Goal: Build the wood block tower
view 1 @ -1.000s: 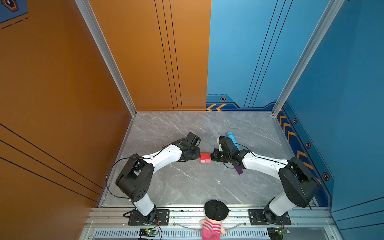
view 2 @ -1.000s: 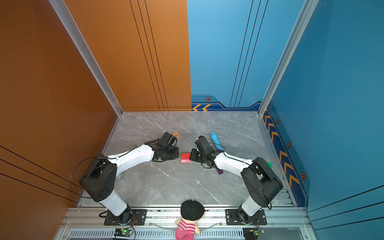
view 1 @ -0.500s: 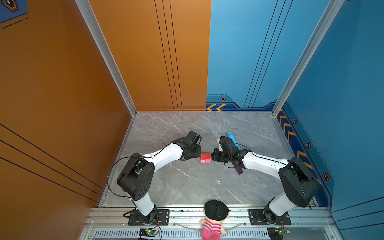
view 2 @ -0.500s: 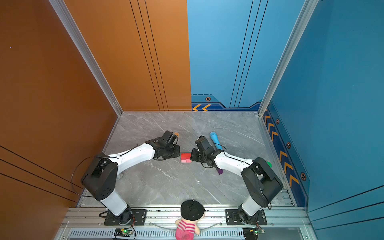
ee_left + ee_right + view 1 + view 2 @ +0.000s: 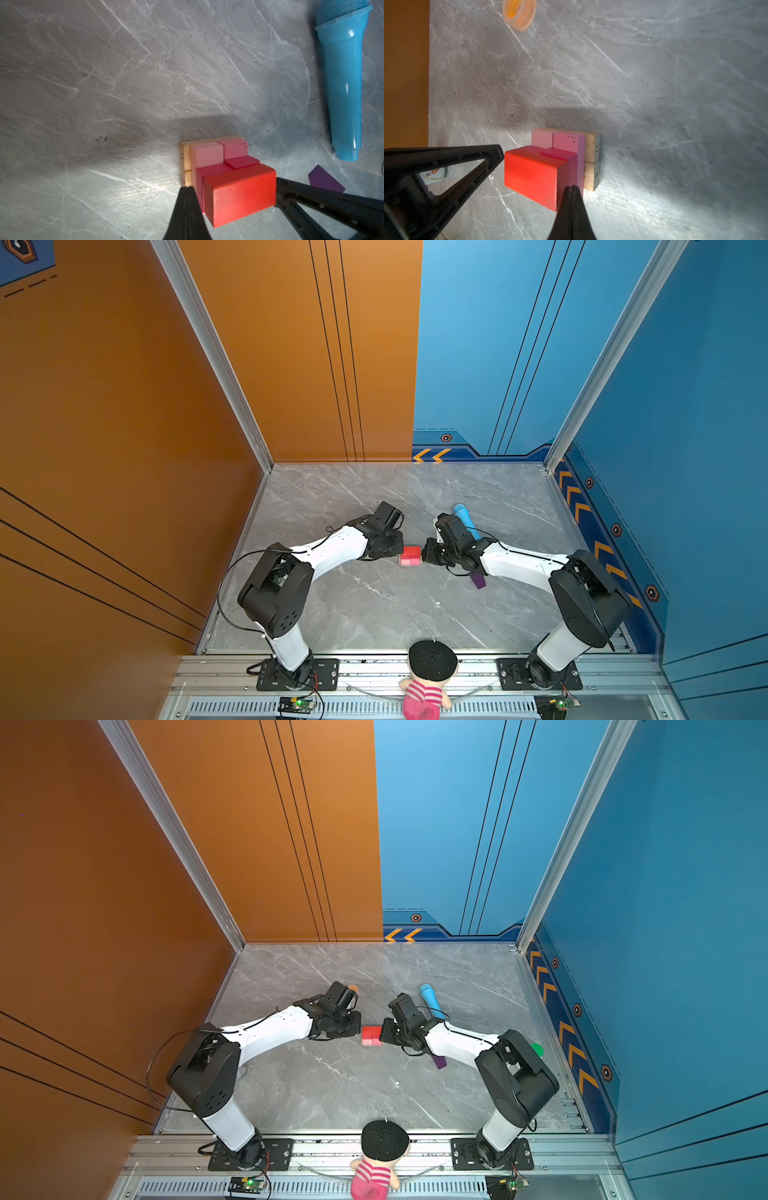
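The wood block tower stands mid-floor between both grippers. In the left wrist view a red brick lies on top of magenta cubes, pale pink bricks and tan slabs. My left gripper is shut, empty, its tip against the stack's left side. My right gripper is shut, empty, its tip against the right side by the pink layer. The purple house-shaped piece lies on the floor under the right arm.
A blue microphone-shaped tube lies behind the right gripper. An orange tape ring sits behind the left gripper. A small green thing shows beside the right arm. A doll sits on the front rail.
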Robot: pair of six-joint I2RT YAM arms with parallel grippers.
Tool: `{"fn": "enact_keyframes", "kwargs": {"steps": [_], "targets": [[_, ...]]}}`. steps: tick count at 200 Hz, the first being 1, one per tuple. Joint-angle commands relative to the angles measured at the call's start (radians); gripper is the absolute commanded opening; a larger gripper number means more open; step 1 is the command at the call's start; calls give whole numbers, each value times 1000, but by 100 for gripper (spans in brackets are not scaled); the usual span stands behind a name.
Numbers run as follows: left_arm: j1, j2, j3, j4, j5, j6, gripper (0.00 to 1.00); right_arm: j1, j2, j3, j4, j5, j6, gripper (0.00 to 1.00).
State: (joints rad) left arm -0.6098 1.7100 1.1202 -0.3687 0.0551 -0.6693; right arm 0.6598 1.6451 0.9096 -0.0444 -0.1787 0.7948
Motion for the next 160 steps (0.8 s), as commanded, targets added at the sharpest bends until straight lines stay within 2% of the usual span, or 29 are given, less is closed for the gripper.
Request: {"fn": "enact_keyframes", "kwargs": {"steps": [1,160], "targets": [[-11,10,27,-10,14,22,0,-5,1,25,-23,-1,21,0],[-20,13,33,-10,16,21,0,4,1,32,-23,-6,21,0]]}}
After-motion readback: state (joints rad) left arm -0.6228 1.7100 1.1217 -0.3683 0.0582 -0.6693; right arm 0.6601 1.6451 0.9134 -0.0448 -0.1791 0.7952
